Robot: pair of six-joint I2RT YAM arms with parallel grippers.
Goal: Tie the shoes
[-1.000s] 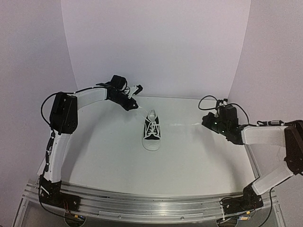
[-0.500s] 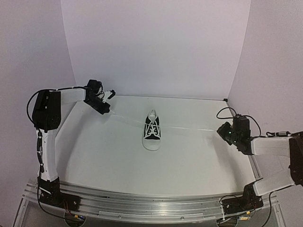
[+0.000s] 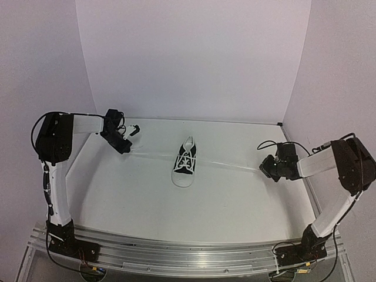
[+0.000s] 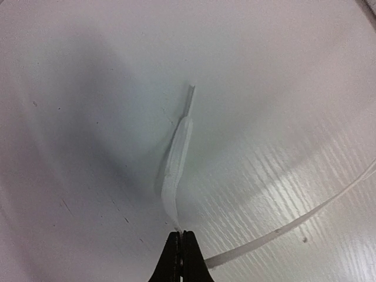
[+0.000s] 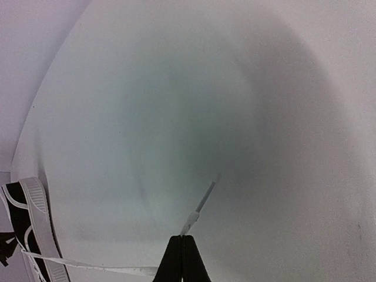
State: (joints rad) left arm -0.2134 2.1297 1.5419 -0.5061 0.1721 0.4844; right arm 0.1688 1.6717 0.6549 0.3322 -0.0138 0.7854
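The black sneaker (image 3: pixel 184 164) with white toe cap lies at the table's middle, toe toward me; in the right wrist view its side (image 5: pixel 26 214) shows at the lower left. One white lace (image 3: pixel 153 154) runs taut left to my left gripper (image 3: pixel 124 147), the other lace (image 3: pixel 229 166) runs right to my right gripper (image 3: pixel 265 168). In the left wrist view my left gripper (image 4: pixel 181 236) is shut on the lace, whose flat end (image 4: pixel 179 150) sticks out past the tips. My right gripper (image 5: pixel 183 238) is shut on its lace, whose aglet (image 5: pixel 203 202) pokes forward.
A white curved backdrop (image 3: pixel 194 59) rises behind the table. The table's right edge (image 3: pixel 308 194) lies close to my right arm. The aluminium rail (image 3: pixel 188 252) with the arm bases runs along the near edge.
Both grippers have pulled outward from the shoe, drawing the laces taut. The left moved far left; the right went out, then slightly back. The shoe's toe swung a little left.
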